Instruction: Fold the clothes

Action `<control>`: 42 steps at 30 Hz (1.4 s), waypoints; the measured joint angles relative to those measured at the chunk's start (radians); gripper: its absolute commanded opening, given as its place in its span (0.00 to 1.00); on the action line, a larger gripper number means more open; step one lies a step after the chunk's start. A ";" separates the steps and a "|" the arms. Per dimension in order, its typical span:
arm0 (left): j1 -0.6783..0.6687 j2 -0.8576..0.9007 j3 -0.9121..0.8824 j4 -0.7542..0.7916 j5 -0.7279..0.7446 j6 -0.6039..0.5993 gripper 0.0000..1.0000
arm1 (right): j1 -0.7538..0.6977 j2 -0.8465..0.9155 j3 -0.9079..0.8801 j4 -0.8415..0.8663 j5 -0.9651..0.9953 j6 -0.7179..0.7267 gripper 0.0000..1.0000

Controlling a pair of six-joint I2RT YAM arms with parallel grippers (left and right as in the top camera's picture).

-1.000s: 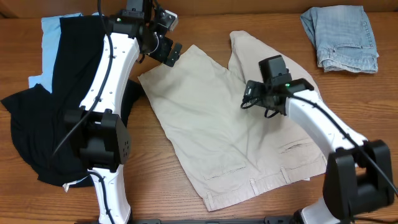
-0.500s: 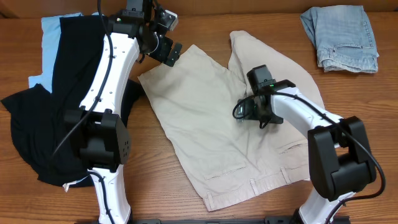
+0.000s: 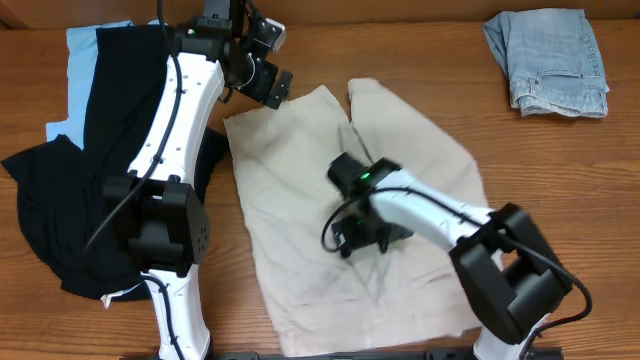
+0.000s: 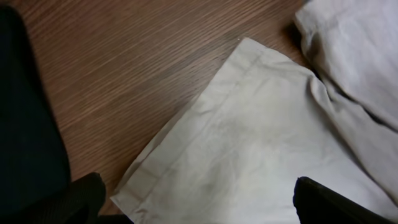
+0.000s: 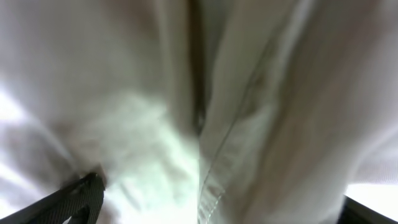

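Observation:
The beige khaki shorts (image 3: 290, 200) lie spread across the middle of the table, legs toward the back. My left gripper (image 3: 273, 86) is open and hovers at the far-left leg hem. In the left wrist view the hem corner (image 4: 186, 162) lies between the wide-apart fingers (image 4: 81, 199). My right gripper (image 3: 356, 236) is low over the middle of the shorts. In the right wrist view blurred beige cloth with a stitched seam (image 5: 230, 143) fills the frame, and the jaws stand wide apart with nothing held.
A black garment (image 3: 60, 200) lies over a light-blue one (image 3: 85, 45) at the left. Folded pale denim (image 3: 548, 60) sits at the back right. Bare wood (image 3: 560, 170) shows to the right of the shorts.
My right gripper has swept left and toward the front across the shorts. The shorts have shifted left and forward and their legs have drawn closer. The left arm has not moved.

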 measured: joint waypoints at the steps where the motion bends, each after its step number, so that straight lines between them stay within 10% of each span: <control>1: 0.000 0.000 0.000 -0.004 -0.008 0.000 1.00 | 0.011 0.000 0.004 -0.012 -0.006 0.016 1.00; 25: 0.000 0.000 0.000 -0.016 -0.047 0.000 1.00 | -0.676 -0.013 0.190 0.449 0.067 -0.182 0.98; 42: 0.000 0.000 0.000 -0.023 -0.046 0.000 1.00 | -0.684 0.161 0.189 0.481 -0.084 -0.357 0.48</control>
